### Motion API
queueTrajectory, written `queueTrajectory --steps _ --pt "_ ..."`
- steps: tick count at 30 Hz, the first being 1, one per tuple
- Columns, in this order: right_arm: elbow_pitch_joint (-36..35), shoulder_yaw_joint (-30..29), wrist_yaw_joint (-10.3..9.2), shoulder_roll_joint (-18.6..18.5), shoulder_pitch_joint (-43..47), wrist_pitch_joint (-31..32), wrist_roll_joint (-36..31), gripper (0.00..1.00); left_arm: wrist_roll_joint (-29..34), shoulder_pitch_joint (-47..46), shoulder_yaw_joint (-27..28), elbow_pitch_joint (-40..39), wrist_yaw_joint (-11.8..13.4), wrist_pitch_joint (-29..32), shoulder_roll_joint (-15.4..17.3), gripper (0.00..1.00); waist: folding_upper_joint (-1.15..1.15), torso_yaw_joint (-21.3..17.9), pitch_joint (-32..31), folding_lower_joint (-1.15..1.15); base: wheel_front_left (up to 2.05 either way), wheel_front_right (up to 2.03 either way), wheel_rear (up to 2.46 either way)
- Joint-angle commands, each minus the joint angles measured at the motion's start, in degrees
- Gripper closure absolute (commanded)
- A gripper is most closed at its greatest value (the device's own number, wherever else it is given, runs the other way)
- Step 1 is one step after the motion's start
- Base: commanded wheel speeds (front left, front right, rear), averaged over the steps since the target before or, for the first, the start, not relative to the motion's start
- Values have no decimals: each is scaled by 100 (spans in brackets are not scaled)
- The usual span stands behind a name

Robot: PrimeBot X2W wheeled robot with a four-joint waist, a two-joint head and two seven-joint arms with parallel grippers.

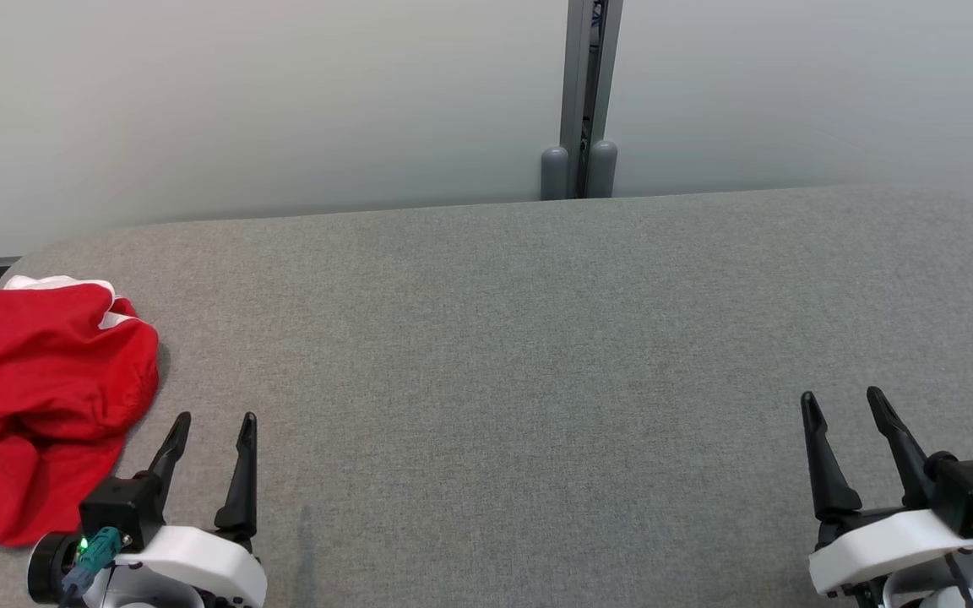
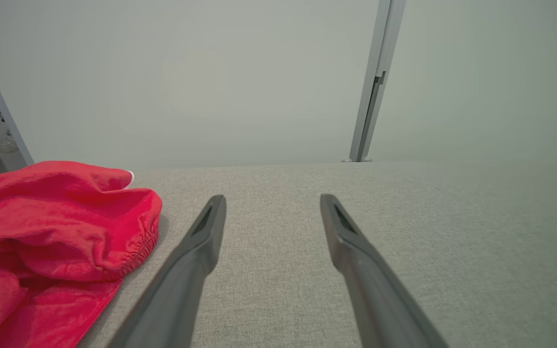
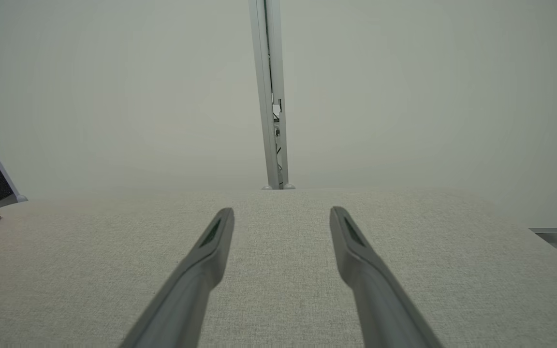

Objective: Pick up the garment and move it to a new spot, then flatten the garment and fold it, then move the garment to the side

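**Layout.** The bench (image 1: 537,338), covered in grey woven cloth, runs ahead of both hands to a pale wall (image 1: 284,101). The garment (image 1: 30,397), red with a white edge at its far side, lies crumpled in a heap on the bench. It sits just to the outer side of the left hand (image 1: 215,420), level with and slightly ahead of the fingertips, and does not touch them. It is well apart from the right hand (image 1: 841,394).

**Step in hand (judged).** This is the first pick-up, which has not yet begun.

1. Swing the left hand outward over the heap.
2. Lower the fingers astride a raised fold, not a flat edge. The gathered hem nearest the left hand, plain in the left wrist view, looks like a firm place to take hold.
3. Take enough cloth that the heap rises as one piece.
4. Lift it off the bench before carrying it inward, to the ground between the two hands, where both can reach it for flattening.
5. Keep the fingertips from digging into the bench cover.

**Left hand.** The fingers are spread wide apart. Nothing lies between them and they touch no cloth.

**Right hand.** The fingers are likewise spread wide apart. The hand holds nothing.
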Motion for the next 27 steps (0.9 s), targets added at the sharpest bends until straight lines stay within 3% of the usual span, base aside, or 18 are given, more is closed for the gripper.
queueTrajectory --steps 1,13,27 --pt "-4 -16 25 -9 12 -58 -75 0 90 -72 22 31 17 -40 24 0 0 0 0 0 0 0 0" --pt "95 -29 20 33 58 -187 -400 0 483 -109 37 263 25 -164 23 0 0 0 -23 0 0 0 0" --pt "175 -108 20 66 52 -173 -248 0 347 -118 112 356 -14 -158 -36 0 0 11 -34 0 0 0 0"
